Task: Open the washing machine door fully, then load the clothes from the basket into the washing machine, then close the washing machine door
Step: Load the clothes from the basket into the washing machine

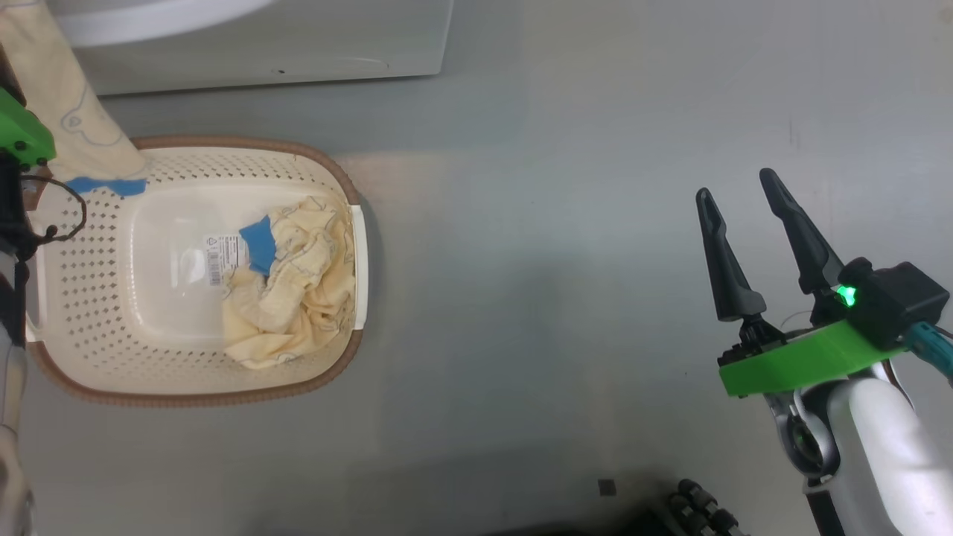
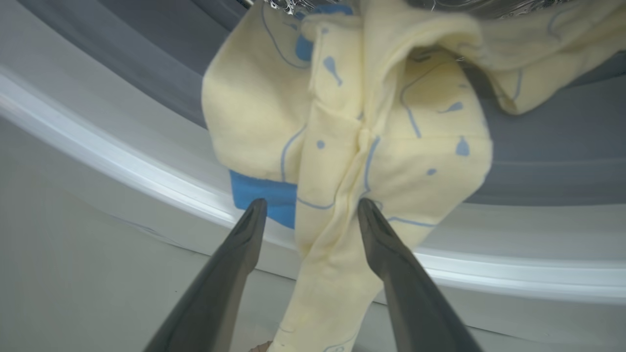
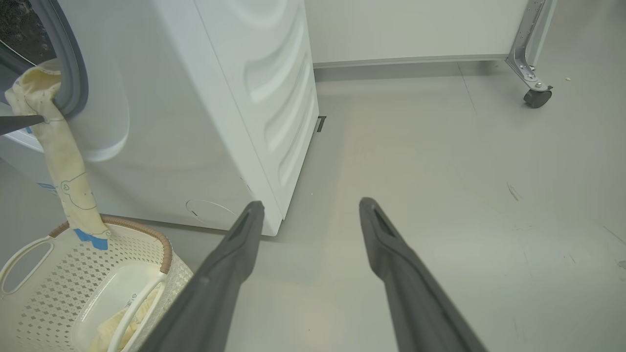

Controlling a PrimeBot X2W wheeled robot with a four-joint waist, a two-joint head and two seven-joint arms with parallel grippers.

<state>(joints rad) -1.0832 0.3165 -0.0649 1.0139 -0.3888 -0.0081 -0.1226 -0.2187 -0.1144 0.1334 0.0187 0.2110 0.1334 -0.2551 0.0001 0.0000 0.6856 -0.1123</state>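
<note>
The washing machine (image 3: 195, 98) stands with its drum opening (image 3: 19, 24) uncovered; its door is out of view. One pale yellow garment (image 2: 352, 122) with a blue cuff spills out of the drum over the grey gasket (image 2: 538, 146). It hangs down to the basket's rim (image 3: 63, 161). My left gripper (image 2: 311, 205) is open, and the hanging cloth passes loosely between its fingers. A second crumpled garment (image 1: 298, 290) lies in the cream basket (image 1: 89, 298). My right gripper (image 1: 735, 186) hovers open over bare floor, far right of the basket.
A metal frame leg on a black caster (image 3: 535, 95) stands at the back right near the wall. The robot's dark base (image 1: 692, 506) shows at the bottom edge. Open grey floor lies between basket and right gripper.
</note>
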